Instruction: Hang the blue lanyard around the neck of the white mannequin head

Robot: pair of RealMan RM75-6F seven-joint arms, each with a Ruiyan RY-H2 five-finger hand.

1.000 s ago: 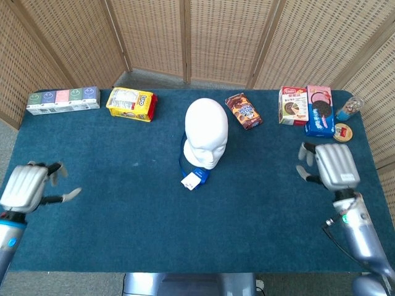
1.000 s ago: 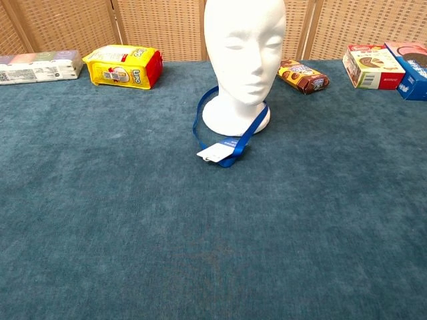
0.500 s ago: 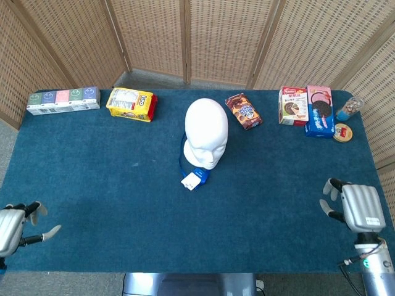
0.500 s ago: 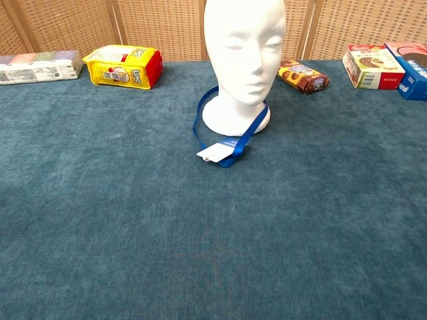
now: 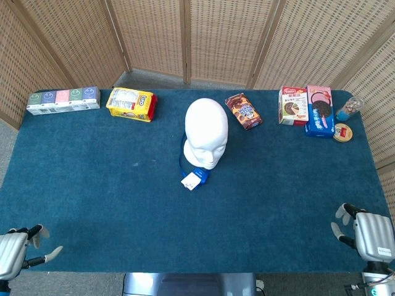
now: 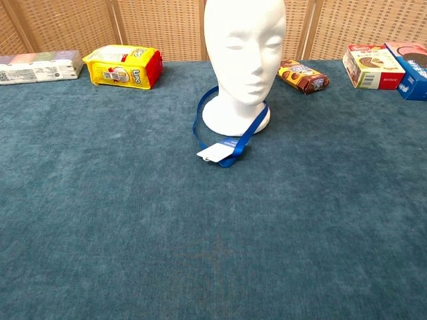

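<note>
The white mannequin head (image 5: 207, 131) (image 6: 244, 57) stands upright at the middle of the blue table. The blue lanyard (image 6: 200, 117) (image 5: 181, 157) loops around its neck, and the strap's end with a white card (image 6: 215, 153) (image 5: 192, 180) lies on the cloth in front of the base. My left hand (image 5: 17, 251) is at the near left corner of the table, holding nothing, fingers apart. My right hand (image 5: 368, 235) is at the near right corner, also holding nothing, fingers apart. The chest view shows neither hand.
Along the far edge sit a row of small cartons (image 5: 62, 100), a yellow snack pack (image 5: 130, 103), a brown cookie packet (image 5: 244, 111), snack boxes (image 5: 307, 108), a small jar (image 5: 348, 109) and a round lid (image 5: 343, 132). Wicker screens stand behind the table.
Both hands have drawn back from the table's sides toward its near corners and sunk lower in the head view. The mannequin head and lanyard have not moved.
</note>
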